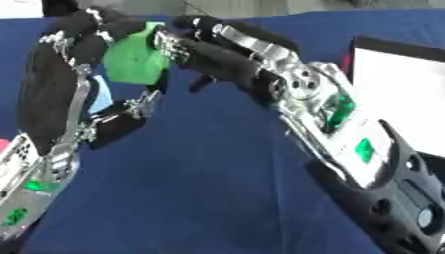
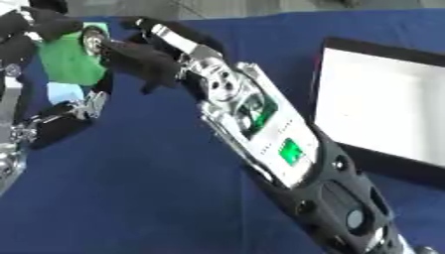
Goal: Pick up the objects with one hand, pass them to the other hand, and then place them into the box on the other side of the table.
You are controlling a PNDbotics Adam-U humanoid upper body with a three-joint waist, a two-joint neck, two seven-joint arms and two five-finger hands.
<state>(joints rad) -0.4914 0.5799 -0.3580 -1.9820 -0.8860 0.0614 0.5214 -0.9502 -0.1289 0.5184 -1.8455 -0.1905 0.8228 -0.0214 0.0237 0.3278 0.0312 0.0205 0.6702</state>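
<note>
While the left robot hand (image 1: 87, 34) clamps a green object (image 1: 135, 59), the right robot hand's (image 1: 204, 47) curled fingers touch it; no writing readable.

Above the far left of the table (image 1: 200, 188), the left hand (image 1: 74, 34) and right hand (image 1: 204, 47) meet around an object (image 1: 135, 57) held between them. The box (image 2: 382, 109) sits at the right edge, well apart from both hands.
</note>
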